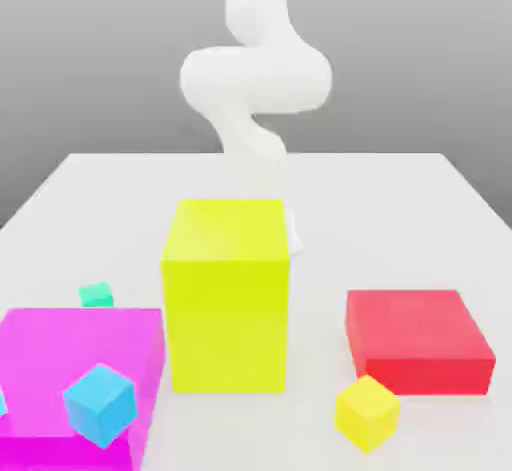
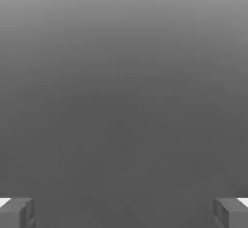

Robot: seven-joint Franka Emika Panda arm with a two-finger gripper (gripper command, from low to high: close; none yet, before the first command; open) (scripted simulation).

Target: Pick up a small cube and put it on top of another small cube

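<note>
The small yellow cube sits on the white desk near the front edge, turned a little so one corner faces forward, just in front of the flat red block and close to its near corner without clearly touching it. Toward the exterior view's left of it stands the tall yellow block, upright in the middle of the desk. Further left lies a wide magenta block, with a small blue cube on top of it, at its front edge. A small teal cube rests on the desk just behind the magenta block. Behind the tall yellow block rises the white arm, curling upward. In the hand view the claw is spread wide, its two grey fingertips well apart with nothing between them, and plain grey ground lies beyond.
</note>
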